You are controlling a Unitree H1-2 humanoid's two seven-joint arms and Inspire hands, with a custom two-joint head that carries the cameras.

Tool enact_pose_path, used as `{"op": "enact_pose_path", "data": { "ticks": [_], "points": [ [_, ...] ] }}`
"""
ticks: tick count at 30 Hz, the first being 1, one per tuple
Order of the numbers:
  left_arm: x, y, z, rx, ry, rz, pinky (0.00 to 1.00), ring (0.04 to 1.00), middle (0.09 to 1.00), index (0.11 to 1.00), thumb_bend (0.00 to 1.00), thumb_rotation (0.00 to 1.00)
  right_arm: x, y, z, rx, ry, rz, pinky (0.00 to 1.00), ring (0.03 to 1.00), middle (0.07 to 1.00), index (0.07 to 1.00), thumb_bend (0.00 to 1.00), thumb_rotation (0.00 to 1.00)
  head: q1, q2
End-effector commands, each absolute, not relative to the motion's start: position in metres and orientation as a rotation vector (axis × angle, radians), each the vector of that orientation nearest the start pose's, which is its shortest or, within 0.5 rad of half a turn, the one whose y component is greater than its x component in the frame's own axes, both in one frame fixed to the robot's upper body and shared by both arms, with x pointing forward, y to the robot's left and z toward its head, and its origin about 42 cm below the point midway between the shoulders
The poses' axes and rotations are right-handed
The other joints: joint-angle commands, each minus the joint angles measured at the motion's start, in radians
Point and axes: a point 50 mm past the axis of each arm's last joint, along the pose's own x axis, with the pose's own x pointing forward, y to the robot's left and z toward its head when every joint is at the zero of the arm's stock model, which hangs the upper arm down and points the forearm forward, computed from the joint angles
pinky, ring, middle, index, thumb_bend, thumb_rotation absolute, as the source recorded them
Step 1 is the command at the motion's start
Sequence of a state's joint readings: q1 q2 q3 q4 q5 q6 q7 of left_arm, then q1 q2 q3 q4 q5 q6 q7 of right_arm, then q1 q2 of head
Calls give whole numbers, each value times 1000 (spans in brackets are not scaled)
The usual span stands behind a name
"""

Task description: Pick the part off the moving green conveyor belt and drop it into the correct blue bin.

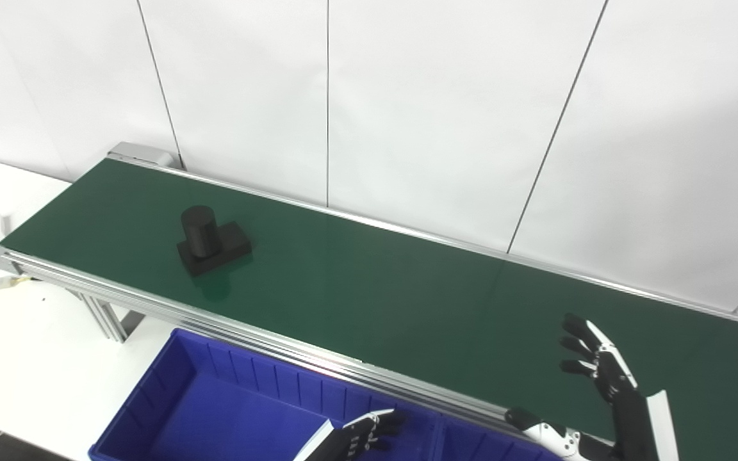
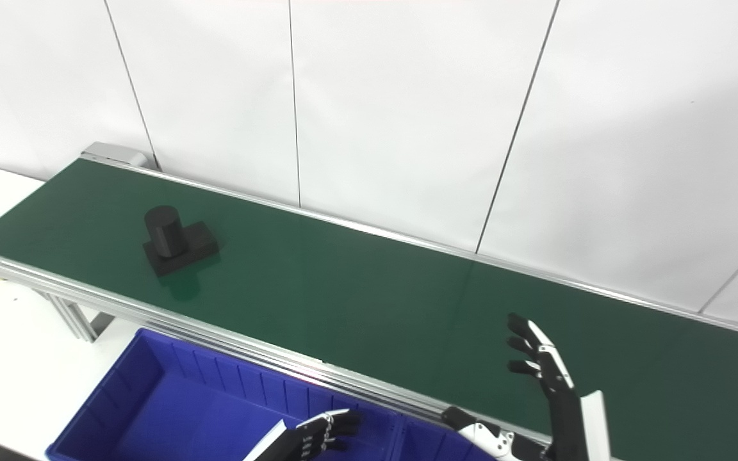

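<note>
One part, a black block with a stub, sat far left on the belt, well apart from both hands. My right hand hovered wide over the belt; my left hand hung over the bin, its spread unclear. Still waiting; next I'd need to time the grab.

The conveyor belt runs from far left to near right, just before the wall; the part stands on it toward its left end; a bin sits on the counter before the belt's near edge; the left robot hand hangs over that bin; the right robot hand is over the belt, well apart from the part.
</note>
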State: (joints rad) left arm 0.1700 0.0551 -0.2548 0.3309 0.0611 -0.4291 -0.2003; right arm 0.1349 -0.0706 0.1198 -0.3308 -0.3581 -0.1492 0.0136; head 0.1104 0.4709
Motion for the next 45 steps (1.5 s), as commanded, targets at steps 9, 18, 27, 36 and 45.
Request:
{"op": "enact_pose_path", "data": {
  "ticks": [9,18,27,36,45],
  "points": [
    [206,162,3,79,1,-443,812,870,886,846,979,260,253,-187,187,-411,-412,131,738,818,867,868,690,304,-5,-11],
    [206,162,3,58,0,-436,817,869,879,832,985,238,265,-177,195,-432,-417,170,769,830,881,889,692,342,-19,-9],
    [203,164,5,78,-6,-426,814,863,876,829,968,265,272,-168,195,-468,-416,193,762,828,874,889,709,375,-31,-2],
    [202,167,5,28,-3,-397,798,857,866,815,977,266,286,-161,202,-472,-415,203,777,830,887,899,719,420,-39,-4],
    [203,168,5,-7,-1,-387,774,828,842,797,960,236,302,-146,216,-504,-444,201,749,812,878,905,725,464,-48,-2]
  ]
}}
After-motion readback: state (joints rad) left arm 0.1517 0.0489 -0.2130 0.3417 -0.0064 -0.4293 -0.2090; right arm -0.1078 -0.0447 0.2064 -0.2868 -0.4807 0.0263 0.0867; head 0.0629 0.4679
